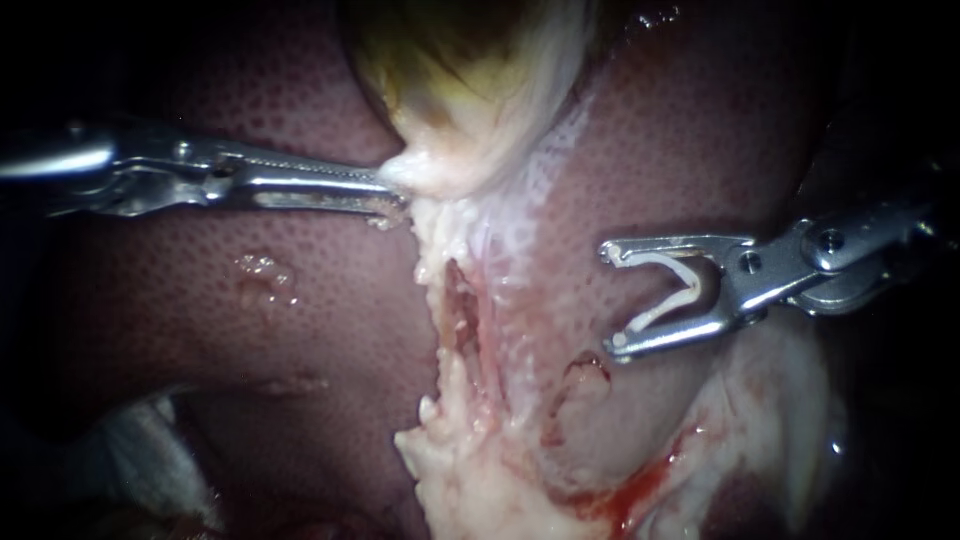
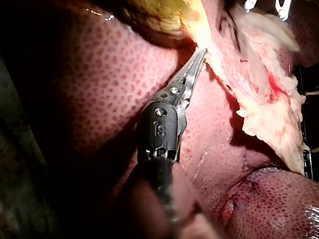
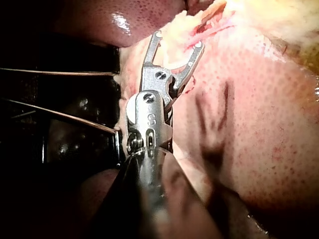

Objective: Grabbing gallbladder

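Observation:
The gallbladder [image 1: 470, 90], yellow-green with a pale lower end, hangs at the top centre between lobes of the liver [image 1: 300, 320]. My left instrument [image 1: 392, 190] reaches in level from the left, and its long thin jaws are shut on the gallbladder's pale lower tip. In the left wrist view the left instrument [image 2: 201, 54] meets the yellowish gallbladder [image 2: 159, 20] right at its tips. My right instrument [image 1: 612, 297] hovers over the liver at the right, clear of the gallbladder. Its jaws stand wide apart and hold an open white clip [image 1: 680, 295]. The right wrist view shows the right instrument [image 3: 178, 40] pointing at pale tissue.
A ragged pale strip of dissected tissue [image 1: 470, 330] runs down from the gallbladder, with a little blood [image 1: 620, 490] near its lower end. White gauze [image 1: 150, 440] lies at the lower left. A small scuffed spot [image 1: 265, 275] marks the left liver lobe.

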`<action>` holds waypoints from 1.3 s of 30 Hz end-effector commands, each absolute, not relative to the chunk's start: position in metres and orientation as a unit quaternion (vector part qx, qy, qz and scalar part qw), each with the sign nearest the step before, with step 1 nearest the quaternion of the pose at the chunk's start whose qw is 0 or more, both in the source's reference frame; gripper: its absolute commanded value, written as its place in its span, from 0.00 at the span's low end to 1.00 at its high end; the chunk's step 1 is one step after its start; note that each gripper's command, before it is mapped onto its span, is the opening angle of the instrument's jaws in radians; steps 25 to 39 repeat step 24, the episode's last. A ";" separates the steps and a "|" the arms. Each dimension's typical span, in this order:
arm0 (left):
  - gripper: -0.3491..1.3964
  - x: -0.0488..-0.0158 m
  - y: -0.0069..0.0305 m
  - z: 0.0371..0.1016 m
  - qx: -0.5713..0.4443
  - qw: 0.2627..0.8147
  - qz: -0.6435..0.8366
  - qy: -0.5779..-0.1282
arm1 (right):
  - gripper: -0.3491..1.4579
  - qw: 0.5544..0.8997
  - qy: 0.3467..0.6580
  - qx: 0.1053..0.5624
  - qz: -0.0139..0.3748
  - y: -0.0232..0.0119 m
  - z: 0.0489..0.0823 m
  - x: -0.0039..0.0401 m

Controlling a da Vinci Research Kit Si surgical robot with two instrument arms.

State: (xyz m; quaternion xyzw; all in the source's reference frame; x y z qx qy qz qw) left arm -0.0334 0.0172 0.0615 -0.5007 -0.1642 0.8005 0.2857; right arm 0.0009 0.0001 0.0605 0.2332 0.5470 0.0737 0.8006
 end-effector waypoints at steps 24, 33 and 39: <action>0.00 -0.0318 0.0183 0.0607 -0.507 0.285 0.801 -0.140 | 0.53 0.800 0.546 0.235 0.076 0.0001 0.0605 0.0009; 0.00 -0.0318 0.0183 0.0607 -0.507 0.285 0.801 -0.140 | 0.53 0.800 0.546 0.235 0.076 0.0001 0.0605 0.0009; 0.00 -0.0318 0.0183 0.0607 -0.507 0.285 0.801 -0.140 | 0.53 0.800 0.546 0.235 0.076 0.0001 0.0605 0.0009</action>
